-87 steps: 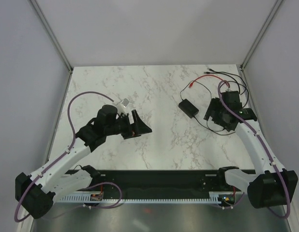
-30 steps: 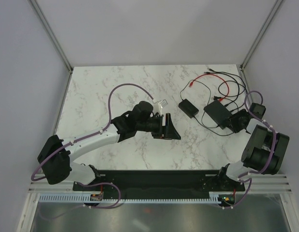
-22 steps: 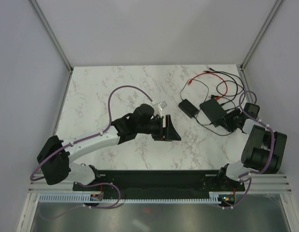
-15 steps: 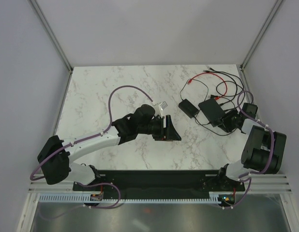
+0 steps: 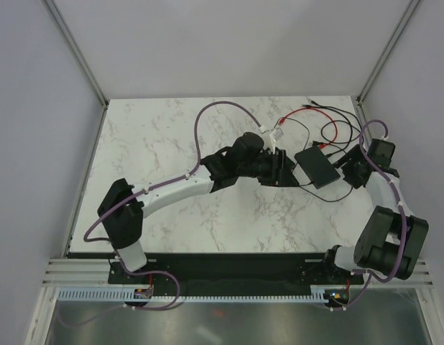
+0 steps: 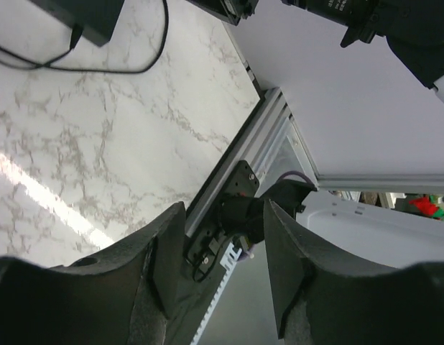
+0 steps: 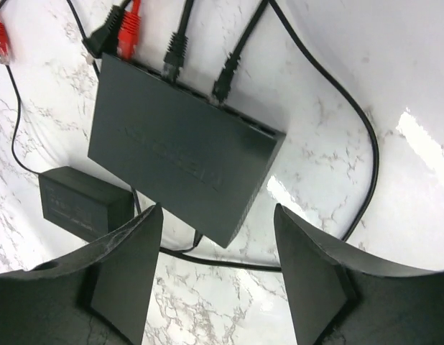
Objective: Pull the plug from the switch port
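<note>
Red plug [image 7: 128, 32] at switch port [image 7: 126, 60], 11 o'clock: judged light, stiff, latched; pinch housing sides. Right hand [image 7: 216, 210] spread, empty.

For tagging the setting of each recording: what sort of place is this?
Probably a lab test cell rather than a home or office: a marble-patterned table boxed in by plain panels on aluminium frame posts, holding a black switch box with cables plugged in.
</note>
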### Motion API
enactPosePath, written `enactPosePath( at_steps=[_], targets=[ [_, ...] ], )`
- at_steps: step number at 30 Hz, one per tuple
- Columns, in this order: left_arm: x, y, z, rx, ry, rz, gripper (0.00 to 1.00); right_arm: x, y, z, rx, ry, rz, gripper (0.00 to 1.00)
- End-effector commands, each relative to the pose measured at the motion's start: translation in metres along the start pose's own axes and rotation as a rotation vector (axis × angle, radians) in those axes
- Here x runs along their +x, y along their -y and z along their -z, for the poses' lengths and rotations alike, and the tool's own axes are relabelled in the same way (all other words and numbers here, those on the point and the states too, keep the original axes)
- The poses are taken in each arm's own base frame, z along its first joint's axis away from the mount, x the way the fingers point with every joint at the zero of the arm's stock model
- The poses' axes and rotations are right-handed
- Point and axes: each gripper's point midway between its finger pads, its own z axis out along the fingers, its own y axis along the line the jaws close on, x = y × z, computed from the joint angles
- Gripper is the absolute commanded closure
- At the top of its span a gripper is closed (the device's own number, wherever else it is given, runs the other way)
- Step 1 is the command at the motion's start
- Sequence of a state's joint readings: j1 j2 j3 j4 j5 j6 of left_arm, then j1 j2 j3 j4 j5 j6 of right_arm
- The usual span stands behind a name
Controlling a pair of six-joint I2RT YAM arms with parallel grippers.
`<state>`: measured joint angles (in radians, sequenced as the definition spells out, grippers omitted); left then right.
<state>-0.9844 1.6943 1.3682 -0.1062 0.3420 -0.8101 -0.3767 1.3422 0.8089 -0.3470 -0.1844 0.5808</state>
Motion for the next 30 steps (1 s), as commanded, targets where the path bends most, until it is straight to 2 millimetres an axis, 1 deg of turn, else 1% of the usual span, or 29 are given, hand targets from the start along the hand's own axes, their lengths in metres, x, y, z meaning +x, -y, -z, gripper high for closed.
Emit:
enactPosePath(
  at_steps=[1,2,3,4,5,6,8,9,10,12,13,14,15,16,19,20,21,23,26,28,29,30],
  targets=[
    [-0.021,0.018,-0.025,0.046,0.037,-0.132,0.46,-0.029,-0.007,-0.008,0.006,0.055,0.077,0.28],
    [-0.017,0.004,-0.043,0.019,0.020,-0.135,0.46,-0.029,-0.011,-0.012,-0.012,0.045,0.078,0.28],
    [-0.025,0.014,-0.050,0.030,0.040,-0.163,0.49,-0.030,-0.015,-0.016,-0.031,0.036,0.081,0.28],
    [-0.029,0.006,-0.059,0.000,0.061,-0.190,0.50,-0.029,-0.022,-0.024,-0.071,0.011,0.079,0.28],
    [-0.031,0.002,-0.067,-0.016,0.069,-0.203,0.51,-0.027,-0.025,-0.027,-0.087,-0.001,0.076,0.28],
    [-0.034,-0.007,-0.082,-0.034,0.072,-0.216,0.51,-0.024,-0.026,-0.029,-0.096,-0.013,0.080,0.29],
    [-0.040,-0.018,-0.094,-0.072,0.093,-0.255,0.51,-0.019,-0.028,-0.032,-0.100,-0.026,0.097,0.30],
    [-0.040,-0.028,-0.104,-0.092,0.094,-0.261,0.51,-0.016,-0.030,-0.031,-0.104,-0.028,0.113,0.31],
    [-0.044,-0.034,-0.108,-0.119,0.112,-0.282,0.51,-0.014,-0.031,-0.029,-0.107,-0.029,0.119,0.32],
    [-0.045,-0.046,-0.118,-0.161,0.124,-0.312,0.51,-0.011,-0.032,-0.025,-0.115,-0.026,0.125,0.33],
    [-0.050,-0.057,-0.121,-0.210,0.150,-0.351,0.50,-0.008,-0.031,-0.024,-0.117,-0.032,0.123,0.34],
    [-0.052,-0.061,-0.124,-0.233,0.162,-0.376,0.50,-0.008,-0.031,-0.022,-0.114,-0.024,0.125,0.34],
    [-0.053,-0.060,-0.128,-0.234,0.167,-0.404,0.50,-0.009,-0.032,-0.019,-0.112,-0.014,0.125,0.35],
    [-0.054,-0.076,-0.133,-0.291,0.177,-0.454,0.50,-0.009,-0.032,-0.018,-0.112,-0.014,0.129,0.35],
    [-0.057,-0.081,-0.146,-0.314,0.196,-0.575,0.50,-0.010,-0.034,-0.019,-0.119,-0.022,0.131,0.36],
    [-0.050,-0.091,-0.156,-0.332,0.181,-0.600,0.51,-0.010,-0.036,-0.020,-0.128,-0.031,0.126,0.37],
    [-0.053,-0.084,-0.160,-0.327,0.191,-0.645,0.53,-0.008,-0.039,-0.023,-0.142,-0.049,0.121,0.37],
    [-0.049,-0.086,-0.172,-0.307,0.172,-0.673,0.56,-0.007,-0.040,-0.027,-0.145,-0.062,0.115,0.38],
    [-0.046,-0.085,-0.179,-0.277,0.154,-0.702,0.60,-0.006,-0.043,-0.030,-0.155,-0.075,0.108,0.39],
    [-0.044,-0.086,-0.181,-0.273,0.146,-0.705,0.60,-0.003,-0.046,-0.030,-0.169,-0.088,0.105,0.39],
    [-0.045,-0.083,-0.181,-0.266,0.149,-0.707,0.60,-0.002,-0.048,-0.030,-0.177,-0.091,0.102,0.39],
    [-0.040,-0.089,-0.185,-0.267,0.130,-0.711,0.60,0.001,-0.050,-0.031,-0.183,-0.096,0.108,0.39]
  ],
)
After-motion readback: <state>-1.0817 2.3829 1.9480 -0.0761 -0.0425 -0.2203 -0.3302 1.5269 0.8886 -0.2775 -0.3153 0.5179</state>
